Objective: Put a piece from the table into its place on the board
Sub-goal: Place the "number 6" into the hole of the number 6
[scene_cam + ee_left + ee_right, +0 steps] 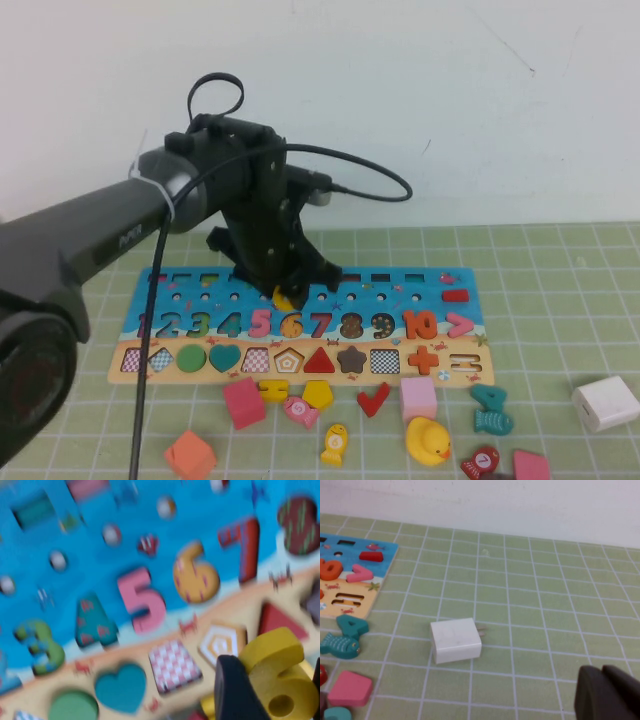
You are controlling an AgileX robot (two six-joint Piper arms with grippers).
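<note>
My left gripper (286, 290) hangs low over the middle of the board (440, 292), shut on the piece (285, 299), a yellow wooden "6". In the left wrist view the piece (282, 682) sits between the dark fingers (234, 690), over the board's sandy strip. The board's 6-shaped place (196, 575) shows between the pink 5 and the red 7. In the right wrist view my right gripper (607, 695) hovers over the green gridded table (535, 605), fingers together and holding nothing. It is out of the high view.
Loose pieces lie in front of the board: a pink cube (243, 402), orange cube (190, 455), yellow fish (335, 444), red check mark (373, 400), yellow duck (428, 440), teal fish (491, 410). A white plug block (605, 402) sits at the right.
</note>
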